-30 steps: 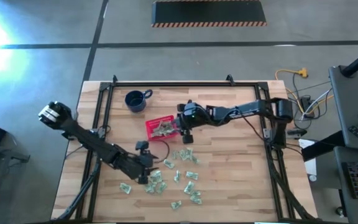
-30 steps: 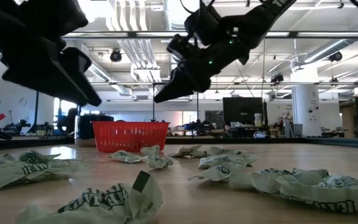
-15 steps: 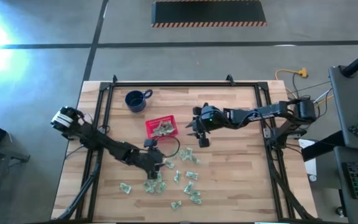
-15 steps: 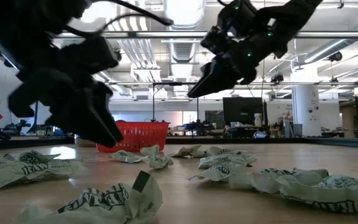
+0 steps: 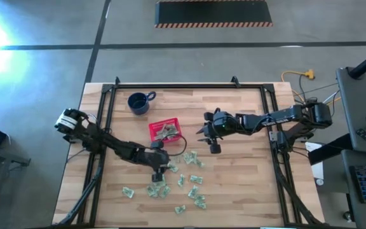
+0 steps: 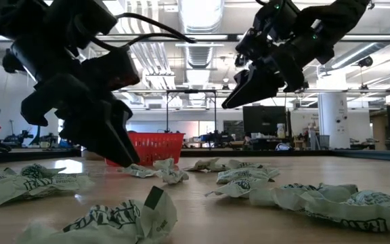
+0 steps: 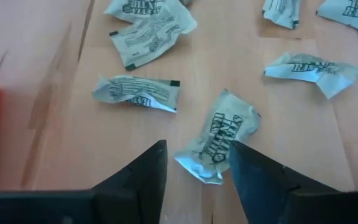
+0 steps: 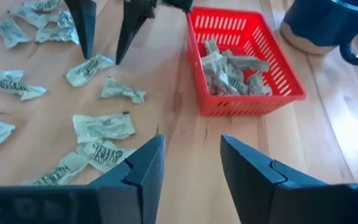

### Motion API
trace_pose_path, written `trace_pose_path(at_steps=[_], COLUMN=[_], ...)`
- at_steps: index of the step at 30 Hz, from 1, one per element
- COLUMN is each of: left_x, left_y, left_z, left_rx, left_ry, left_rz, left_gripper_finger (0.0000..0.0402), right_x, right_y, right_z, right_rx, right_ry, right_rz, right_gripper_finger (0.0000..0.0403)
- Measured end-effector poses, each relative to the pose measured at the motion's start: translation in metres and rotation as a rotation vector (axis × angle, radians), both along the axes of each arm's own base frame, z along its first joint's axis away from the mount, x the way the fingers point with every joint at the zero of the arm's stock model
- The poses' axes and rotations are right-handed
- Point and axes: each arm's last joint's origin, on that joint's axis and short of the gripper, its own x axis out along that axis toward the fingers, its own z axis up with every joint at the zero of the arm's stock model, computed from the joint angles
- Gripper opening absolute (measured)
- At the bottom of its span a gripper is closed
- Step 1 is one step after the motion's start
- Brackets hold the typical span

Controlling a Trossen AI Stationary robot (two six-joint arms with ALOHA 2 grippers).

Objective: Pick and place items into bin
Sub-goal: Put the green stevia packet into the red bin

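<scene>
The left gripper (image 5: 160, 170) is lowered over the scatter of wrapped items on the front half of the table (image 5: 240, 191), just in front of the red basket (image 5: 164, 131). Its fingers (image 7: 143, 174) are spread apart and hold nothing. One wrapped item (image 7: 219, 135) lies on the wood directly ahead of the fingertips, partly within the gap between them; contact cannot be confirmed. A second wrapped item (image 7: 137, 91) lies just beyond and to one side of it, with others farther out.

The right gripper (image 5: 210, 130) hangs above the table to the right of the red basket, clear of it and of the items. Its fingers (image 8: 143, 167) are parted and empty.

The red basket stands near the table centre. The right wrist view shows a small pile of wrapped pieces (image 8: 230, 67) resting on its floor, below the rim. The dark blue mug (image 5: 138, 102) stands behind and to the left of the basket, apart from it; its contents cannot be determined.

The remaining loose items (image 5: 194, 191) lie spread across the wood in front of the basket, none touching it in the high view.
</scene>
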Motion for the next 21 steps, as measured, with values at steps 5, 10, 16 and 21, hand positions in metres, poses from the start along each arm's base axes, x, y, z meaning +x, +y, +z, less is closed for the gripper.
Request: trace_pose_path(at_steps=[5, 10, 16, 21], left_x=[-0.0003, -0.0006, -0.0005, 0.001], left_y=[0.0, 0.0008, 0.001, 0.0005], left_z=[-0.0003, -0.0008, -0.0008, 0.0009], left_rx=[-0.002, 0.002, 0.008, 0.017], left_ry=[0.006, 0.009, 0.009, 0.002], left_rz=[-0.002, 0.004, 0.001, -0.011], left_gripper_finger=[0.011, 0.0079, 0.0083, 0.0121], right_x=[-0.0014, -0.0018, -0.0022, -0.0023], right_y=[0.0, 0.0002, 0.0001, 0.0001], right_z=[-0.0023, -0.0029, -0.0035, -0.0038], right_rx=[0.0, 0.006, 0.013, 0.009], right_ry=[0.002, 0.004, 0.007, 0.008], right_rz=[0.0, -0.004, -0.008, -0.006], right_gripper_finger=[0.0139, 0.0134, 0.0134, 0.0132])
